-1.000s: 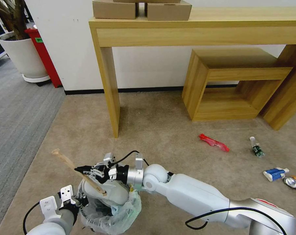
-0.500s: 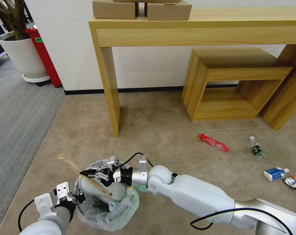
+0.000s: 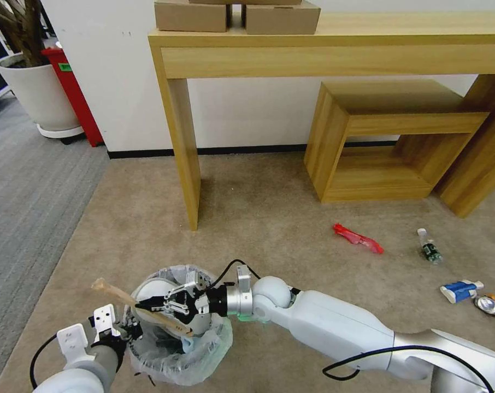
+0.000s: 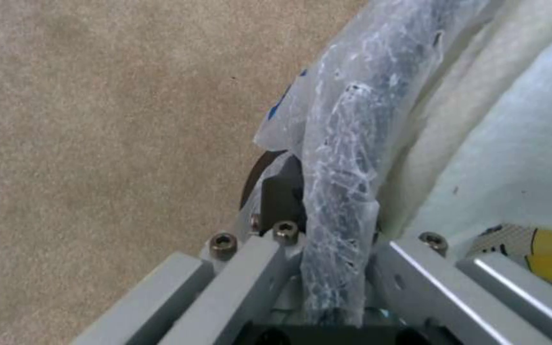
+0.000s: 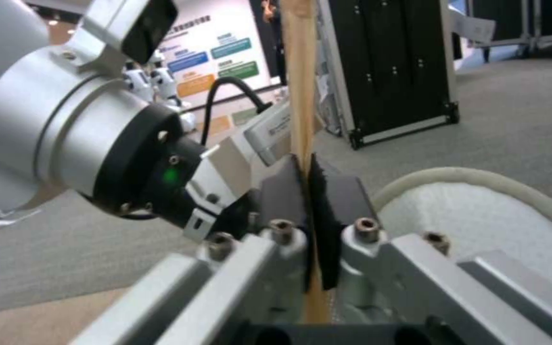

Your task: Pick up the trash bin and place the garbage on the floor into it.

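My left tool (image 3: 128,329) stays clamped on the trash bin (image 3: 176,357) rim; my right tool (image 3: 149,305), gripping the wooden stick (image 3: 112,292), has dropped w/ it over the bin mouth vs 1 s ago, so release looks near; red wrapper (image 3: 358,238), bottle (image 3: 429,248) remain on floor.

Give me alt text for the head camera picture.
The right tool pinches a wooden stick over a bag-lined trash bin, whose rim the left tool grips. A red wrapper and small bottle lie on the carpet.
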Available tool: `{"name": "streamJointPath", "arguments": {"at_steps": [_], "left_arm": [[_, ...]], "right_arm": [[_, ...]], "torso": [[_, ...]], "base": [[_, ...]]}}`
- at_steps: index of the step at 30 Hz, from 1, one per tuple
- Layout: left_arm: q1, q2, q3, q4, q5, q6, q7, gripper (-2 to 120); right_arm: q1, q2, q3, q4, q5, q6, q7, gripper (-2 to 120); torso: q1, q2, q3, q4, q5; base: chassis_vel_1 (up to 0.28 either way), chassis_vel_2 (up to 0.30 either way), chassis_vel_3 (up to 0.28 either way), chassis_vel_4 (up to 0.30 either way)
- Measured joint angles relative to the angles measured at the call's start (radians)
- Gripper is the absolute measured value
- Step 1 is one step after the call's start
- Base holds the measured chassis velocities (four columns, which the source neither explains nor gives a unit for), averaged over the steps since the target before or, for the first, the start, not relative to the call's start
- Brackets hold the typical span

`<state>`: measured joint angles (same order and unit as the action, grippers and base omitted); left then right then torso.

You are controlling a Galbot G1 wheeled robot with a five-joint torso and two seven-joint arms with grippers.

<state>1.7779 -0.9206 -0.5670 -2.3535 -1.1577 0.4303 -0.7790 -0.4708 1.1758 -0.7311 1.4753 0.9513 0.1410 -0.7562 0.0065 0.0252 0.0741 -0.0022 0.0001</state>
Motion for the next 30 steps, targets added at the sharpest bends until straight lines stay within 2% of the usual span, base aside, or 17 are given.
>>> {"name": "streamJointPath", "arguments": {"at_steps": [1, 2, 4, 5, 8, 12, 14, 16, 18, 19, 21, 23, 25, 26, 27, 28, 30], "left_arm": [[0.0, 0.0, 0.002, 0.002, 0.0, 0.0, -0.001, 0], [0.0, 0.0, 0.002, 0.002, 0.0, 0.0, -0.001, 0], [0.0, -0.001, 0.007, 0.007, 0.003, 0.0, -0.001, 0], [0.0, -0.001, 0.007, 0.007, 0.003, 0.0, -0.001, 0], [-0.002, -0.001, 0.011, 0.012, 0.006, 0.0, -0.001, 0], [-0.001, 0.0, 0.012, 0.013, 0.007, 0.0, -0.001, 0], [0.002, -0.001, 0.013, 0.014, 0.011, -0.001, -0.001, 0], [0.002, -0.002, 0.015, 0.014, 0.012, -0.001, -0.001, 0], [0.003, -0.005, 0.017, 0.014, 0.016, -0.002, -0.001, 0], [0.003, -0.005, 0.017, 0.014, 0.016, -0.002, -0.001, 0], [0.005, -0.004, 0.017, 0.015, 0.02, -0.002, 0.0, 0], [0.006, -0.003, 0.016, 0.015, 0.02, -0.002, 0.001, 0], [0.003, 0.008, 0.008, 0.015, 0.015, -0.001, 0.003, 0], [0.002, 0.014, 0.004, 0.014, 0.011, 0.0, 0.004, 0], [0.002, 0.026, -0.005, 0.011, 0.006, 0.001, 0.006, 0], [0.002, 0.026, -0.005, 0.011, 0.006, 0.001, 0.006, 0], [0.005, 0.036, -0.009, 0.009, 0.007, 0.005, 0.016, 0]], "right_arm": [[0.004, 0.005, -0.001, -0.008, 0.0, 0.002, -0.017, 10], [0.004, 0.005, -0.001, -0.008, 0.0, 0.002, -0.017, 10], [0.016, 0.013, -0.002, -0.018, 0.001, 0.003, -0.041, 22], [0.016, 0.013, -0.002, -0.018, 0.001, 0.003, -0.041, 22], [0.031, 0.022, -0.002, -0.027, 0.012, 0.002, -0.05, 37], [0.037, 0.025, -0.001, -0.031, 0.016, 0.001, -0.05, 45], [0.041, 0.024, 0.0, -0.031, 0.017, 0.0, -0.044, 57], [0.042, 0.024, 0.0, -0.031, 0.016, 0.0, -0.043, 61], [0.046, 0.025, 0.0, -0.032, 0.014, 0.004, -0.031, 70], [0.046, 0.025, 0.0, -0.032, 0.014, 0.004, -0.031, 70], [0.052, 0.021, 0.013, -0.026, 0.014, 0.009, 0.011, 82], [0.054, 0.02, 0.022, -0.024, 0.013, 0.01, 0.019, 84], [0.072, 0.01, 0.075, -0.015, -0.003, 0.005, 0.09, 95], [0.079, 0.002, 0.096, -0.011, -0.009, -0.002, 0.127, 97], [0.093, -0.024, 0.152, -0.002, -0.022, -0.034, 0.222, 99], [0.093, -0.024, 0.152, -0.002, -0.022, -0.034, 0.222, 99], [0.096, -0.09, 0.249, 0.025, -0.053, -0.097, 0.444, 100]], "torso": [[0.0, 0.0, 0.0, 0.0, 0.0], [0.0, 0.0, 0.0, 0.0, 0.0], [0.0, 0.0, 0.0, 0.0002, -0.0001], [0.0, 0.0, 0.0, 0.0002, -0.0001], [0.0, 0.0, 0.0, 0.0002, -0.0001], [0.0, 0.0, 0.0, 0.0001, 0.0], [0.0, 0.0, 0.0, 0.0001, 0.0], [0.0, 0.0, 0.0, 0.0001, -0.0001], [0.0, 0.0, 0.0, 0.0001, 0.0], [0.0, 0.0, 0.0, 0.0001, 0.0], [0.0, 0.0, 0.0, 0.0002, 0.0], [0.0, 0.0, 0.0, 0.0002, 0.0], [0.0, 0.0, 0.0, 0.0003, 0.0], [0.0, 0.0, 0.0, 0.0003, 0.0], [0.0, 0.0, 0.0, 0.0003, 0.0001], [0.0, 0.0, 0.0, 0.0003, 0.0001], [0.0, 0.0, 0.0, 0.0, 0.0001]], "base": [[0.0, 0.0, 0.0, 0.0], [0.0, 0.0, 0.0, 0.0], [0.0, 0.0, 0.0, 0.0], [0.0, 0.0, 0.0, 0.0], [0.0, 0.0, 0.0, 0.0], [0.0, 0.0, 0.0, 0.0], [0.0, 0.0, 0.0, 0.0], [0.0, 0.0, 0.0, 0.0], [0.0, 0.0, 0.0, 0.0], [0.0, 0.0, 0.0, 0.0], [0.0, 0.0, 0.0, 0.0], [0.0, 0.0, 0.0, 0.0], [0.0, 0.0, 0.0, 0.0], [0.0, 0.0, 0.0, 0.0], [0.0, 0.0, 0.0, 0.0], [0.0, 0.0, 0.0, 0.0], [0.0, 0.0, 0.0, 0.0]]}}
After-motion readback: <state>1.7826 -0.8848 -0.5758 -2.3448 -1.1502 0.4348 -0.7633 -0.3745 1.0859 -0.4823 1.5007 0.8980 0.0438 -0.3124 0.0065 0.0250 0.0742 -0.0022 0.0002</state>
